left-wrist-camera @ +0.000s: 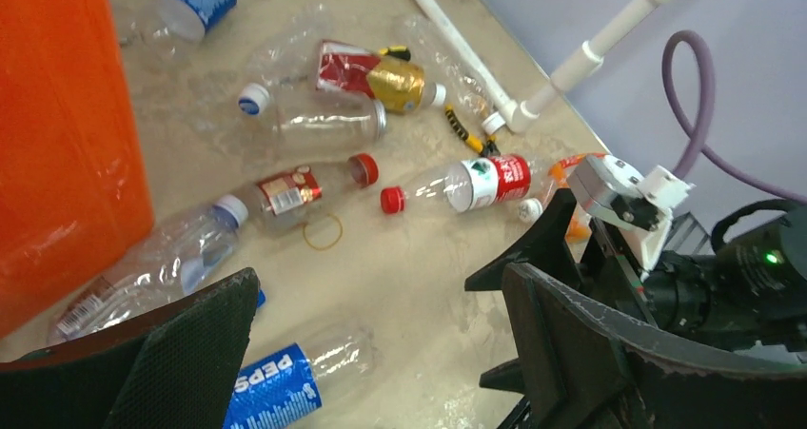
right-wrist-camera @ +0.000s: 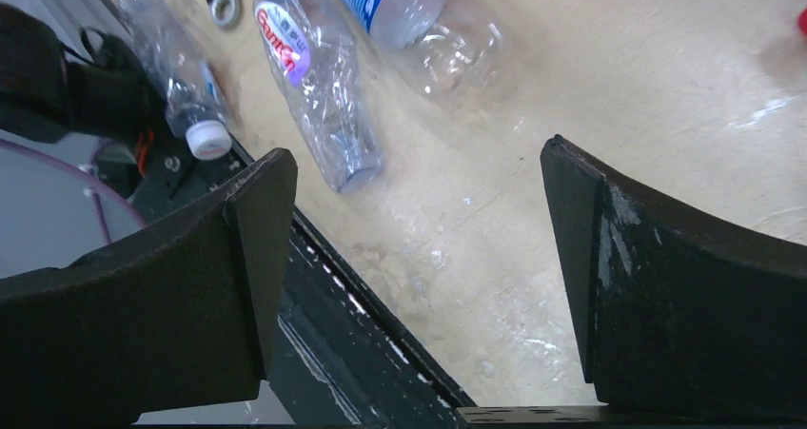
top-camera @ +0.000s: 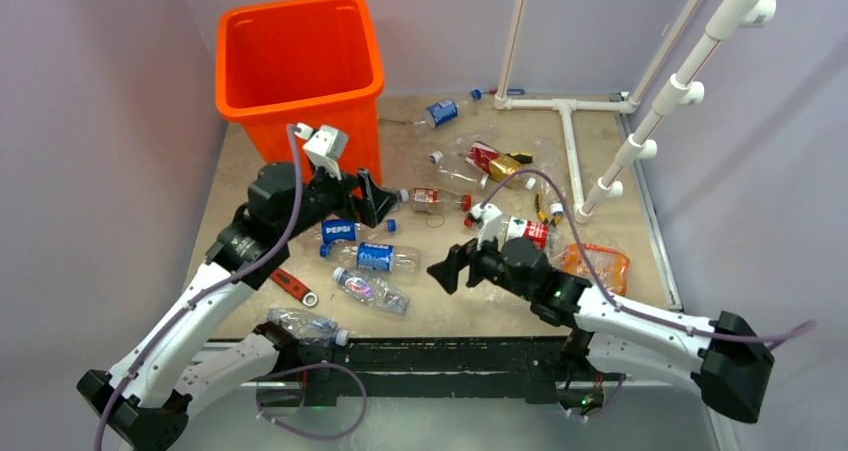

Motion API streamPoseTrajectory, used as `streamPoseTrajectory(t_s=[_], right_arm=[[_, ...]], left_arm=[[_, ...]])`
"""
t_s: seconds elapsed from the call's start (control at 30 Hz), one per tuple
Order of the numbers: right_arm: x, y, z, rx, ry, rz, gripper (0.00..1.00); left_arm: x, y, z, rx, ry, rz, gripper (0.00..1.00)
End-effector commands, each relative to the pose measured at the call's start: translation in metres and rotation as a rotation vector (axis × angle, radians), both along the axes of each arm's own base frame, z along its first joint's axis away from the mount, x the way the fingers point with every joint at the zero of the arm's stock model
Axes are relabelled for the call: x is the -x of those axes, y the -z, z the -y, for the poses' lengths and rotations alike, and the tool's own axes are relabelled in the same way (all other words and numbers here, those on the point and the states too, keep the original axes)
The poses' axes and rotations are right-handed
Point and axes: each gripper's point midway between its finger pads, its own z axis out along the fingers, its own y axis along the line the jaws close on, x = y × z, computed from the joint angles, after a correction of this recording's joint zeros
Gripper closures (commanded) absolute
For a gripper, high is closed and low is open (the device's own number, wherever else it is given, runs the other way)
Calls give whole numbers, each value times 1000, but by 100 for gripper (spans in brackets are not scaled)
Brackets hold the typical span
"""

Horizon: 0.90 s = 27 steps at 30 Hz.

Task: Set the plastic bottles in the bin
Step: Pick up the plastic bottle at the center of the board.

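Left gripper (top-camera: 372, 199) hangs wide open and empty over the Pepsi bottle (top-camera: 340, 231) beside the bin (top-camera: 300, 56), seemingly lining up a grab, while right gripper (top-camera: 452, 269) sits open too.

The beige, stone-mottled worktop (top-camera: 430, 316) is closed in by plain, pale lilac-grey walls: the left wall (top-camera: 90, 121) along its left edge, the back wall (top-camera: 440, 21) along the far edge and the right wall (top-camera: 770, 201) along the right edge. White plastic pipes (top-camera: 570, 141) lie flat near the far right corner, and others rise slanting beside the right wall. A black strip (top-camera: 440, 356) runs along the near edge. The light is soft and even, leaving a faint sheen on the worktop.
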Motion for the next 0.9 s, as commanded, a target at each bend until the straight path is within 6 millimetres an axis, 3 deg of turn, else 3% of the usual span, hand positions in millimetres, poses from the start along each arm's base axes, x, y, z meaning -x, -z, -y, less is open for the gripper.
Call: streamPoseTrajectory(t_s=[0.0,0.2,0.4,0.6,0.87], right_arm=[[-11,-15,-11,-35,83,61,6],[-5,13,-26,2,48,18,7],[-22,9,-52,78,11,94,5],[-42,18,-80,178,-25,147,5],[-49,38,-109,274,-154,202,6]], left_arm=[[-9,7,-1,54,-64,56,1],[-6,23,-6,62,-77,81,2],[-8,30,-17,34,-127,83,2],[-11,37,-34,-2,-213,70,2],[-14,37,-47,-18,-287,66,2]])
